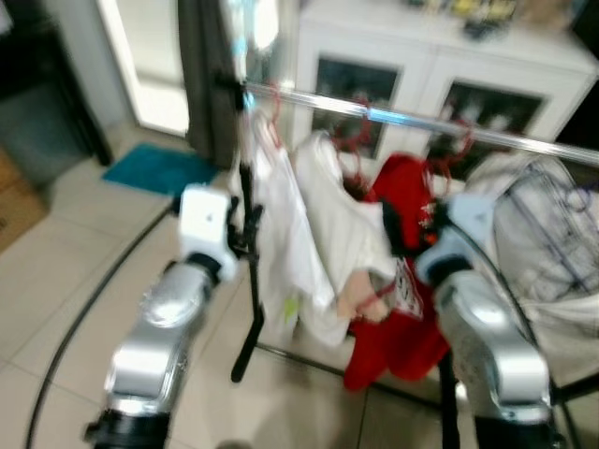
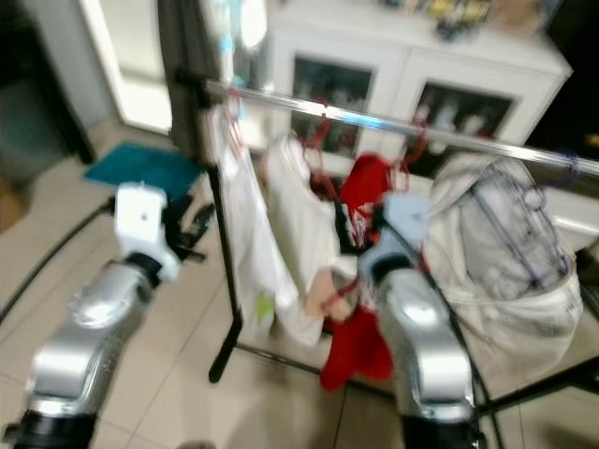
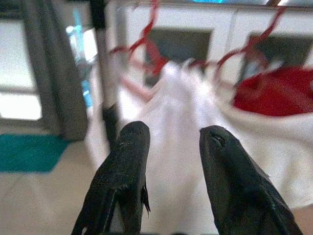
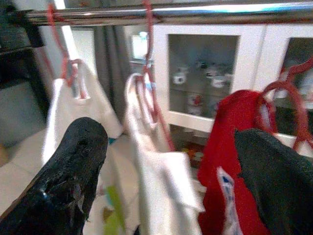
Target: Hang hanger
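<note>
A silver rail (image 1: 402,120) of a clothes rack runs across in front of me. Red hangers (image 4: 151,93) hook over it, carrying two white garments (image 1: 281,234) and a red garment (image 1: 402,196). My left gripper (image 3: 171,134) is open, held up at the rack's left end and pointing at the white cloth (image 3: 181,196); nothing sits between its fingers. My right gripper (image 4: 173,142) is open wide below the rail, facing the middle white garment (image 4: 161,176) and the red one (image 4: 230,147), holding nothing. The head views are blurred.
A white cabinet (image 1: 430,56) with glass doors stands behind the rack. A pale bundle with a wire frame (image 1: 552,243) hangs at the rail's right end. A dark curtain (image 1: 211,75), a teal mat (image 1: 154,168) and a black cable (image 1: 94,299) lie left. The rack's black foot (image 1: 248,346) rests on tiles.
</note>
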You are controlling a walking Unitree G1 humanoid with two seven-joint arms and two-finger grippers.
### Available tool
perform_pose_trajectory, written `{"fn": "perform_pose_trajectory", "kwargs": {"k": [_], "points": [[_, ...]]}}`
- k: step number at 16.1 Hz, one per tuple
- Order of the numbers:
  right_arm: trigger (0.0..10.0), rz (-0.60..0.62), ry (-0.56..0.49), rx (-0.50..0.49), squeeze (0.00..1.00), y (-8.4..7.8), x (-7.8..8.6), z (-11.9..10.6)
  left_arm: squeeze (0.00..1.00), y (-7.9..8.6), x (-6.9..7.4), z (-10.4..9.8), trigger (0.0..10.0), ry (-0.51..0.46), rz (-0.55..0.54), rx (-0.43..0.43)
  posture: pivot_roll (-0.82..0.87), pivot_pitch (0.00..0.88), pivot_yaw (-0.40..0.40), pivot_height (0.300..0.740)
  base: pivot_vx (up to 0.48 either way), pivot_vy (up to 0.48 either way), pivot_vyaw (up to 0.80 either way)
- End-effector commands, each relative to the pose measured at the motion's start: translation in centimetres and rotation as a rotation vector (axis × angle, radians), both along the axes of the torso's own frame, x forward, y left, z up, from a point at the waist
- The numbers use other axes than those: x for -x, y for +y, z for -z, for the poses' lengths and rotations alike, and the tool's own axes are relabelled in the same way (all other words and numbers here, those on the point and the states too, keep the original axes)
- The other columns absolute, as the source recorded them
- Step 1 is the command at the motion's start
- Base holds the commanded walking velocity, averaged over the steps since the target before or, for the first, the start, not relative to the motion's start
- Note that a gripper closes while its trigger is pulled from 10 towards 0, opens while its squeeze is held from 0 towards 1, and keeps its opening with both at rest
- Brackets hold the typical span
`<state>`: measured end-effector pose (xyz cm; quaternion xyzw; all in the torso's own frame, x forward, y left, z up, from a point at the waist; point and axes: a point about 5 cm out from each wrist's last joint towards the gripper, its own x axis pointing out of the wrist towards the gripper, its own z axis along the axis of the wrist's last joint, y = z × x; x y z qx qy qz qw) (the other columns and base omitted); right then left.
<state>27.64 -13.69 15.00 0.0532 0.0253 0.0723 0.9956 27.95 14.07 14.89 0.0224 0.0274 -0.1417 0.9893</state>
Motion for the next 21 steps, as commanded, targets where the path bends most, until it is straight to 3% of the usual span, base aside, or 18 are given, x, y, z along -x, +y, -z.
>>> {"fn": "perform_pose_trajectory", "kwargs": {"k": [1,3,4,5,12,13,14,15,16,18,21], "points": [[10.0,0.037,0.0,0.012,1.0,-0.81,0.14,0.09,0.0,-0.93,-0.14,-0.18,10.0,-0.001,0.038,0.008,0.05,0.0,-0.03,0.74,0.0,0.0,0.0],[10.0,0.049,0.005,0.008,1.0,-0.85,0.09,0.14,0.02,-1.01,-0.2,-0.19,10.0,0.015,0.046,0.041,0.05,0.0,-0.029,0.74,0.0,0.0,0.0],[10.0,0.054,0.006,0.007,1.0,-0.9,0.0,0.11,0.74,-1.08,-0.22,-0.21,10.0,0.024,0.051,0.052,0.05,0.0,-0.03,0.74,0.0,0.0,0.0],[10.0,0.059,0.007,0.005,1.0,-0.97,-0.11,0.08,1.0,-1.16,-0.25,-0.23,10.0,0.028,0.057,0.058,0.05,0.0,-0.031,0.74,0.0,0.0,0.0],[10.0,0.067,0.002,0.012,0.98,-1.14,-0.42,-0.04,1.0,-1.15,-0.34,-0.4,10.0,0.008,0.062,0.028,0.05,0.0,-0.036,0.74,0.0,0.0,0.0],[10.0,0.051,-0.004,0.014,0.85,-0.93,-0.42,-0.11,1.0,-1.13,-0.32,-0.43,10.0,0.006,0.06,0.028,0.05,0.0,-0.04,0.74,0.262,0.0,0.0],[10.0,0.048,-0.006,0.013,0.85,-0.89,-0.45,-0.14,1.0,-1.13,-0.34,-0.45,10.0,0.004,0.059,0.028,0.06,0.0,-0.042,0.74,0.285,0.0,0.0],[10.0,0.042,-0.008,0.009,0.75,-0.84,-0.48,-0.17,1.0,-1.12,-0.37,-0.51,10.0,-0.002,0.056,0.025,0.06,0.0,-0.043,0.74,0.307,0.0,0.0],[10.0,0.035,-0.011,0.006,0.16,-0.77,-0.5,-0.22,1.0,-1.11,-0.4,-0.56,10.0,-0.007,0.056,0.023,0.06,0.0,-0.043,0.74,0.311,0.0,0.0],[10.0,0.037,-0.001,0.005,0.0,-0.75,-0.51,-0.03,1.0,-1.09,-0.44,-0.61,10.0,-0.011,0.06,0.017,0.06,0.0,-0.041,0.74,0.311,0.0,0.0],[10.0,0.064,0.028,-0.006,0.0,-1.14,-0.36,0.57,1.0,-1.08,-0.51,-0.68,10.0,-0.019,0.072,0.002,0.05,0.0,-0.033,0.74,0.321,0.0,-0.8]]}}
